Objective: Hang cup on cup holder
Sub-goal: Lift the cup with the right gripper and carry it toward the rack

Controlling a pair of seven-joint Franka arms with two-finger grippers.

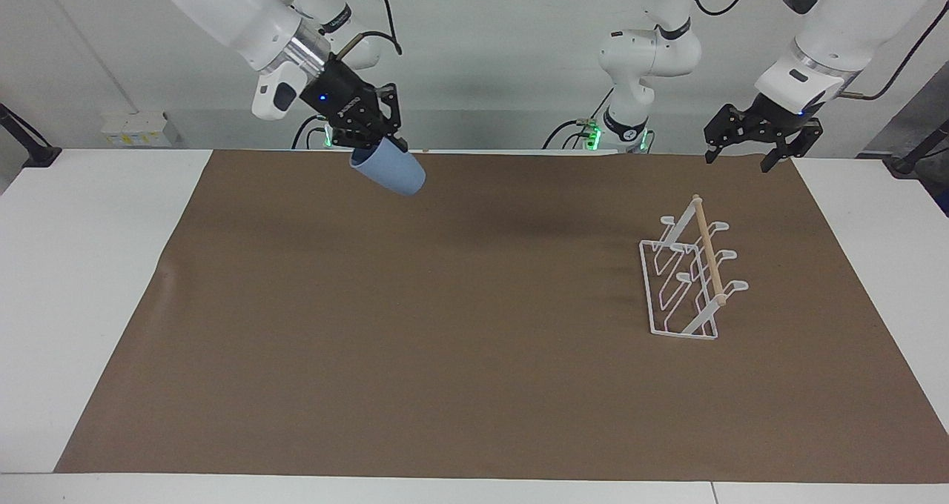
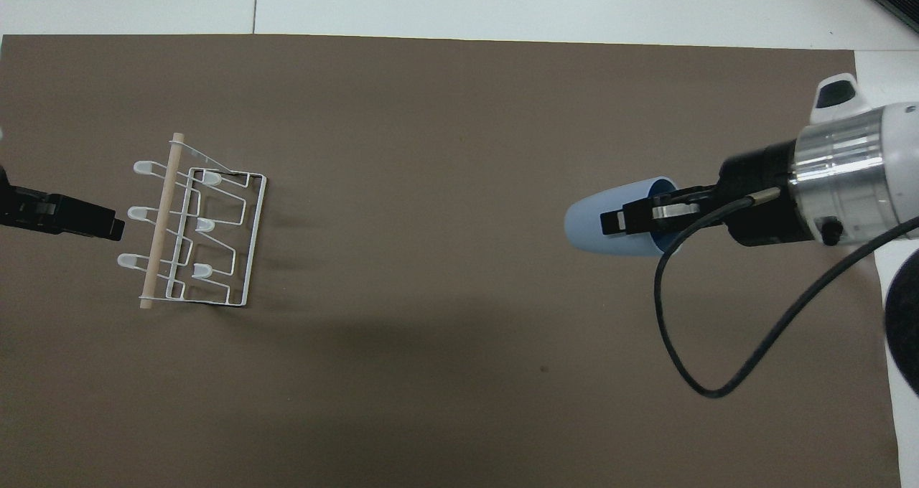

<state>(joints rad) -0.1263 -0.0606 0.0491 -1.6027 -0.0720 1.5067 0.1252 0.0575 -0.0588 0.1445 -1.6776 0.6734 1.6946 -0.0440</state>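
The right pincer [image 1: 371, 139] grips the cup [image 1: 388, 169], tilted aloft; the cup holder [image 1: 688, 280] stands well apart toward the left arm's end, beneath the open, waiting left pincer [image 1: 741, 150].

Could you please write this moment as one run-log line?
right gripper: shut on cup, raised over mat | cup: tilted | left gripper: open, waiting | rack: no cup on it
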